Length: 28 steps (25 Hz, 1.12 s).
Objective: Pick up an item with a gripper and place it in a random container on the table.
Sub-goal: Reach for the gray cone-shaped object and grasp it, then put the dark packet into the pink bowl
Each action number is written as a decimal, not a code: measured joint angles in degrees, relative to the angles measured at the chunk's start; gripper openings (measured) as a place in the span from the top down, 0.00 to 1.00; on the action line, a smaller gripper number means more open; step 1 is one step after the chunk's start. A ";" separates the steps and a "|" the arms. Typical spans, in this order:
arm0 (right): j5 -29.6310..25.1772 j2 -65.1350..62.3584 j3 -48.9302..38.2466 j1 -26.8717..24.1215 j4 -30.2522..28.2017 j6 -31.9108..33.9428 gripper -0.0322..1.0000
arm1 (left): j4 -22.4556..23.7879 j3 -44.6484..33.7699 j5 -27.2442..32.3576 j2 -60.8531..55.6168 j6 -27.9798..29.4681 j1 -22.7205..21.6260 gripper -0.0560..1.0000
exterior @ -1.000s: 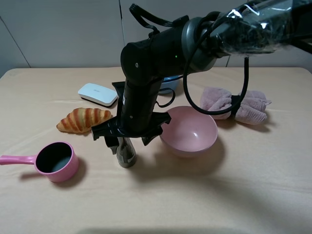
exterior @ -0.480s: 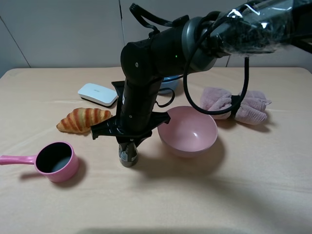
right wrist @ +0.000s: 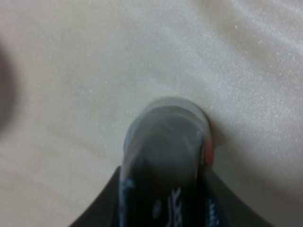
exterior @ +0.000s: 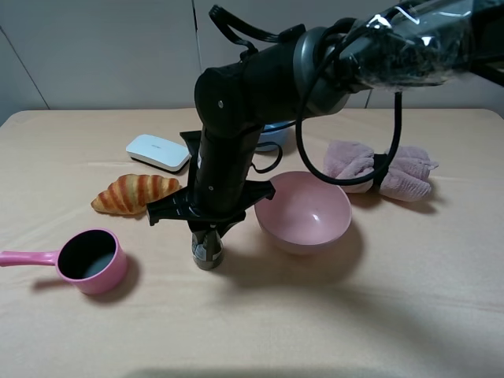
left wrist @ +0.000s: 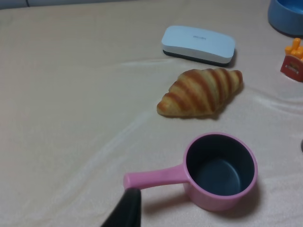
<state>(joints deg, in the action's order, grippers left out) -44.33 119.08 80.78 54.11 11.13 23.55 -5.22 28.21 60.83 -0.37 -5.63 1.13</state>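
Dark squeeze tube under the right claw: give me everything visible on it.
The tube is dark grey-black, glossy plastic by its look, with small white print and a red-orange mark. It stands upright, round cap end down, apparently on the tablecloth, beside the pink bowl but apart from it. The right claw is shut on its upper part, hiding its top.

You are looking at a staged robot test bench, not a real kitchen. A peach cloth point(exterior: 409, 315) is covering the table and plain pale wall panels point(exterior: 102, 55) are standing behind it. Play props are lying about: a croissant point(exterior: 135, 194), a pink saucepan point(exterior: 90, 261), toy fries point(left wrist: 293, 60) and a pink bowl point(exterior: 303, 213).
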 joint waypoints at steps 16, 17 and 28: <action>-3.44 -4.99 0.00 0.00 -0.21 0.00 0.77 | 0.00 0.00 0.00 0.00 0.00 0.00 0.00; -3.85 -5.38 0.00 0.00 -0.26 0.00 0.77 | 0.00 0.00 0.00 0.00 0.00 0.00 0.00; -6.64 -10.87 0.00 0.00 -1.61 0.05 0.77 | 0.00 0.00 0.00 0.00 0.00 0.00 0.00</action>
<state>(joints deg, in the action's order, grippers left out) -50.97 108.21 80.78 54.11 9.53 23.61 -5.22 28.21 60.83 -0.37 -5.63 1.13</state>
